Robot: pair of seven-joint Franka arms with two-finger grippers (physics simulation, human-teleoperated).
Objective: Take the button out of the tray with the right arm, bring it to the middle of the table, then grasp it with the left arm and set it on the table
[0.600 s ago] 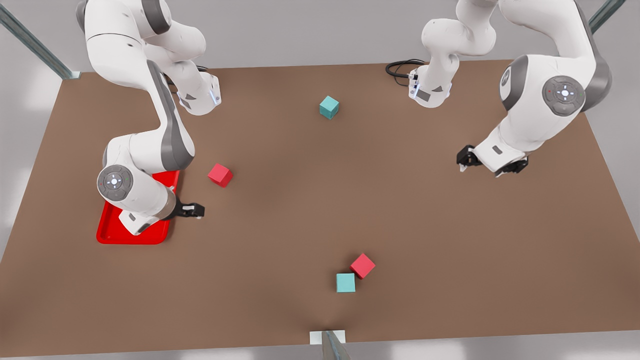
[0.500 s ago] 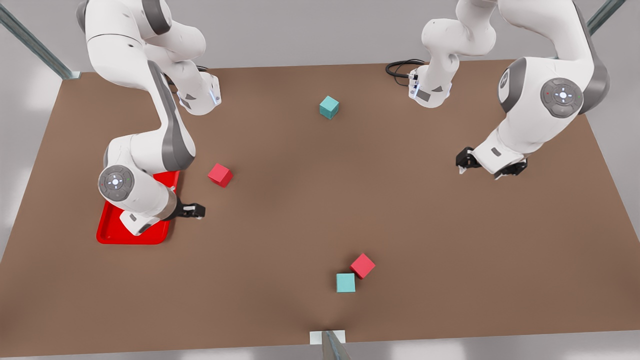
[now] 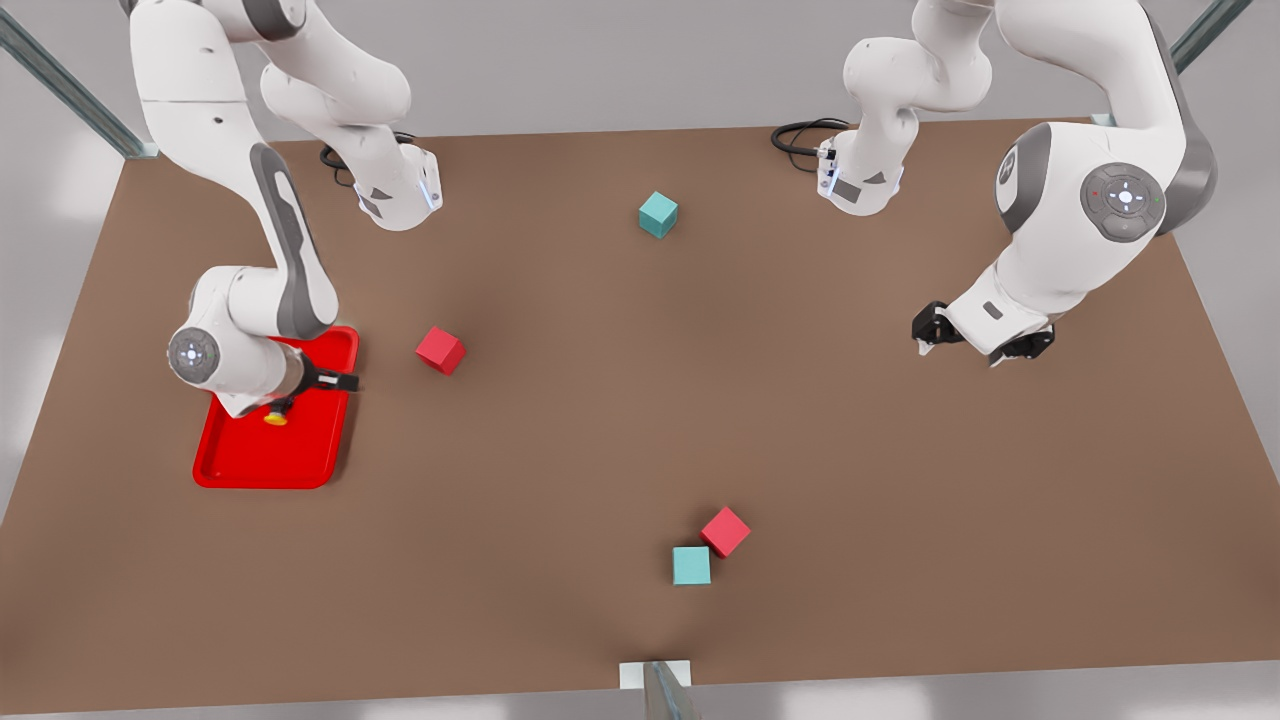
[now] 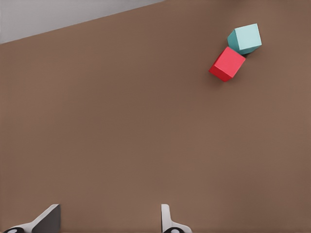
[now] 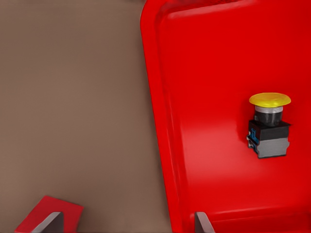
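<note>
Right jaws [image 3: 308, 392] over the red tray [image 3: 300, 465] at the front view's left, fingers apart with nothing between them, one fingertip above the surface [image 3: 600, 420] just outside the tray's rim and the other above the tray floor. Button [image 3: 275, 417] lying on its side inside the tray, yellow cap and dark base plain in the right wrist view [image 5: 269, 125], close beside the right jaws and untouched, well inside the rim. Red cube [image 3: 440, 350] on the surface near the tray, apart from it, its corner seen at a fingertip in the right wrist view.

Left jaws [image 3: 975, 338] hanging above bare surface at the front view's right, fingers spread wide and empty, the arm waiting. Second red cube [image 3: 725, 531] and a teal cube [image 3: 691, 565] touching at a corner toward the near edge, both also in the left wrist view. Another teal cube [image 3: 658, 214] alone near the far edge
</note>
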